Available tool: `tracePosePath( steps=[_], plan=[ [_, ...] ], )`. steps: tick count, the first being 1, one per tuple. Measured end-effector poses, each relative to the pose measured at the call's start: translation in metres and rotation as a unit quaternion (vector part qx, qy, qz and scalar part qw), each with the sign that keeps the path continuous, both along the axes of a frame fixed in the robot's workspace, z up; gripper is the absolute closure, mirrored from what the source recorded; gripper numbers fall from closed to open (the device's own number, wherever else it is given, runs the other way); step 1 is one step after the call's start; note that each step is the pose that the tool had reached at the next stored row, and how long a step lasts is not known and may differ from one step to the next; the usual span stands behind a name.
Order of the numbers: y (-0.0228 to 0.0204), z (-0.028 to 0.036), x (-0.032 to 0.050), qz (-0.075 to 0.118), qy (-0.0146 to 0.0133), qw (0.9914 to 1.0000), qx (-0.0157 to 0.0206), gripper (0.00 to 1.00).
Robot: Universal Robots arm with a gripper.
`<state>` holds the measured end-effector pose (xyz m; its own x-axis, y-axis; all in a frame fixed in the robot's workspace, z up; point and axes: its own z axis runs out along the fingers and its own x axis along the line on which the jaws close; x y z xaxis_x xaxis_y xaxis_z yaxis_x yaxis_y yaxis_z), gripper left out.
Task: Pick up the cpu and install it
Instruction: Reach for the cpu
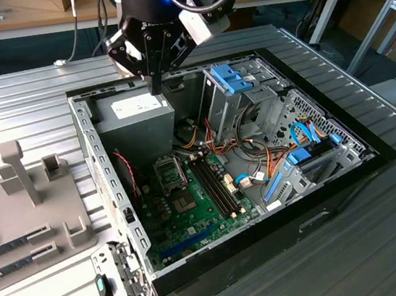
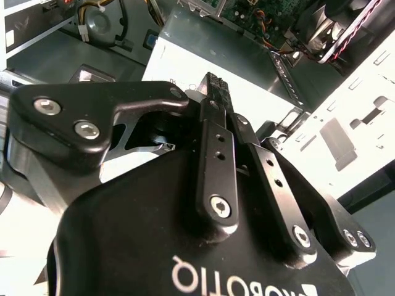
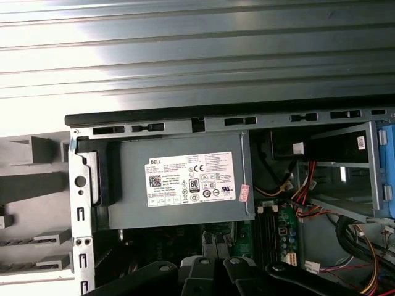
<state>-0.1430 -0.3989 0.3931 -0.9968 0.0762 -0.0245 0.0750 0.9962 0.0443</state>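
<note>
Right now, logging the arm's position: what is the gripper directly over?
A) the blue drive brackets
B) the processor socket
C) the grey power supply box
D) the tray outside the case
C: in the exterior view the gripper hangs just above the grey power supply box, well apart from the other three.

Open computer case (image 1: 102, 168) on ribbed metal table (image 1: 24, 105); grey power supply box (image 1: 136, 123), green motherboard (image 1: 193, 218) inside; grey fixture (image 1: 42, 209) nearby.

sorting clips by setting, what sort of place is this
Probably a robotics lab or workshop: an open computer case lies on a ribbed metal table, with cluttered wooden benches behind.
</note>
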Motion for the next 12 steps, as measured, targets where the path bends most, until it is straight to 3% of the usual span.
tracePosePath(
  steps=[12],
  plan=[
    [0.0000,0.0000,-0.0046,0.000,0.0000,1.00000,0.0000,0.89]
  ],
)
